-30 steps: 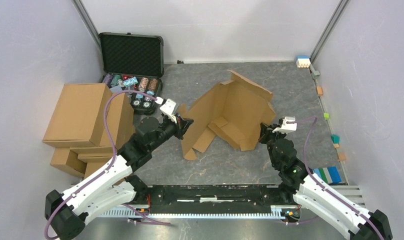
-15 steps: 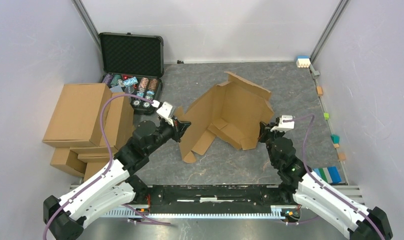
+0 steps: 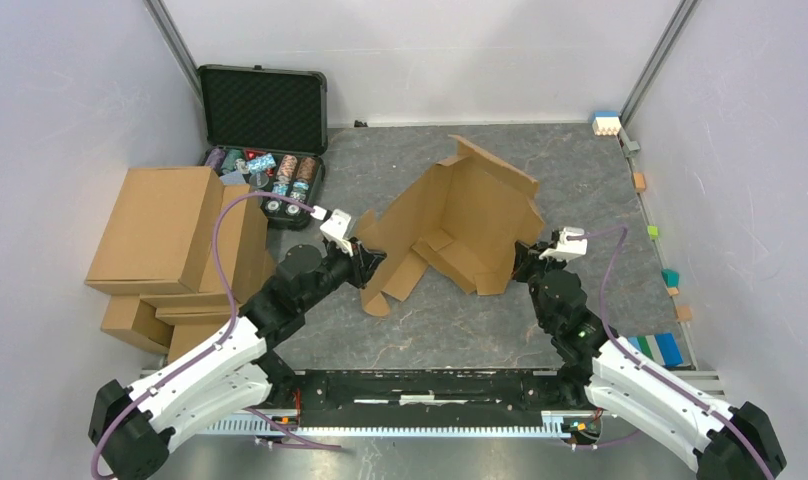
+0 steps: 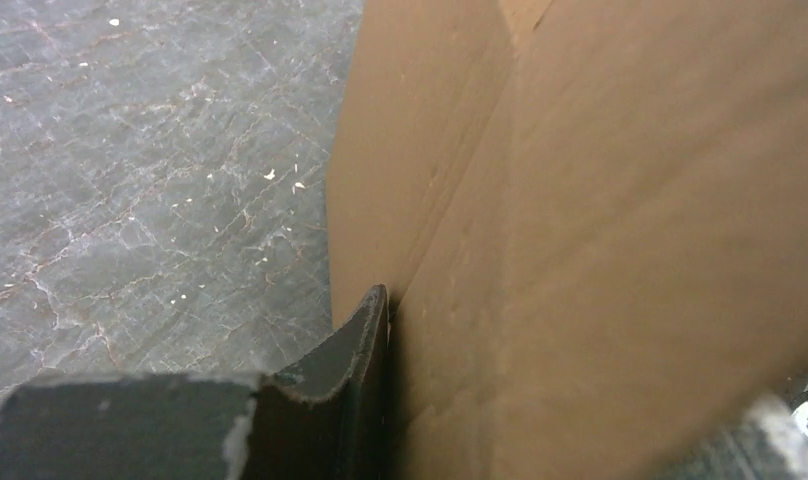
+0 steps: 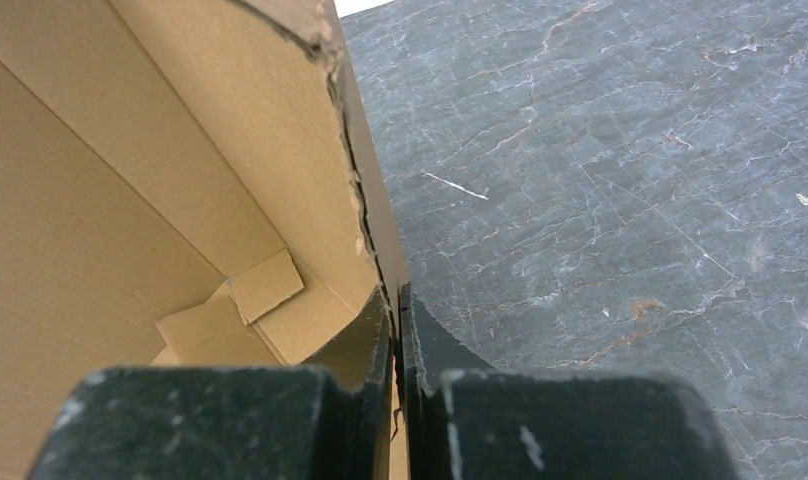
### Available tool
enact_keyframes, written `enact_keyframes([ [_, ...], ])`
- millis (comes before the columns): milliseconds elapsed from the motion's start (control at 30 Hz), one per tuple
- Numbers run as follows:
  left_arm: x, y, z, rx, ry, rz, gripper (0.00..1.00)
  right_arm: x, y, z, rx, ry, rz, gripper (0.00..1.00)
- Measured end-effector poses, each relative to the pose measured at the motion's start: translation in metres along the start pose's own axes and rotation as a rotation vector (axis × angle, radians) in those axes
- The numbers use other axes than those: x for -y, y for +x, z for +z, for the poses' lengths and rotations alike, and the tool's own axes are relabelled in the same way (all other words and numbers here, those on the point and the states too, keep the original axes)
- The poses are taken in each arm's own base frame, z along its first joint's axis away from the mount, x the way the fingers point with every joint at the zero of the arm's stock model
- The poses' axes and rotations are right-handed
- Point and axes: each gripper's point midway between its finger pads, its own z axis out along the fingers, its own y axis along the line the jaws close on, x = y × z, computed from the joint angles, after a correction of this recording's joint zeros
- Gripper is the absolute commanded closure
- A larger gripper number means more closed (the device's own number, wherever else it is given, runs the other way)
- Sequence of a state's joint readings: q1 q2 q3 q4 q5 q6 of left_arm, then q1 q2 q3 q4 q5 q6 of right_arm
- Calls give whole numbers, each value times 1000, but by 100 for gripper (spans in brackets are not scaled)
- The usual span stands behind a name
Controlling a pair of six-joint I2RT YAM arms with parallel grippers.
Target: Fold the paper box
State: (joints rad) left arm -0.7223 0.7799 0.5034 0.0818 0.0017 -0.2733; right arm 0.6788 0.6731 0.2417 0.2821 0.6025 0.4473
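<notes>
The paper box (image 3: 458, 215) is a brown die-cut cardboard sheet, half raised, with its walls tilted and loose flaps lying inside it. My left gripper (image 3: 370, 262) is at its near left flap. In the left wrist view one black finger (image 4: 365, 340) lies flat against the cardboard (image 4: 600, 250), and the cardboard hides most of the other finger. My right gripper (image 3: 525, 262) holds the near right wall. In the right wrist view its jaws (image 5: 397, 300) are pinched on the torn cardboard edge (image 5: 355, 190), one finger inside and one outside.
A stack of ready-made brown cartons (image 3: 170, 240) stands at the left. Behind it is an open black foam-lined case (image 3: 263, 105) with poker chips (image 3: 270, 180). Small coloured blocks (image 3: 670, 275) line the right edge, with blue pieces (image 3: 658, 348) near the right arm.
The box and the right gripper have shifted slightly left. The left arm's wrist has moved a little nearer, still at the left flap. The right grip on the wall is unchanged.
</notes>
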Motion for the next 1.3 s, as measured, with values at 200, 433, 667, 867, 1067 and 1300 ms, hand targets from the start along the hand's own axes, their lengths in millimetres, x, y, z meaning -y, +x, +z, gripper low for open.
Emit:
enact_keyframes([
  [200,-3,10,4,-36,-10,-3,73,1,18,-4,-44,-32,-39,51],
  [433,-7,24,14,-78,-24,-2,91,15,75,-10,-225,-60,-219,36],
  [667,-18,25,16,-76,-75,33,98,27,74,-3,-206,-2,-290,17],
  [867,-23,23,14,-71,-90,74,98,28,43,-5,-78,-1,-237,12],
  [1067,-24,24,13,-75,-89,111,98,34,11,-2,-11,39,-231,12],
  [1300,-24,22,10,-73,-86,136,98,79,-43,28,6,184,-145,12],
])
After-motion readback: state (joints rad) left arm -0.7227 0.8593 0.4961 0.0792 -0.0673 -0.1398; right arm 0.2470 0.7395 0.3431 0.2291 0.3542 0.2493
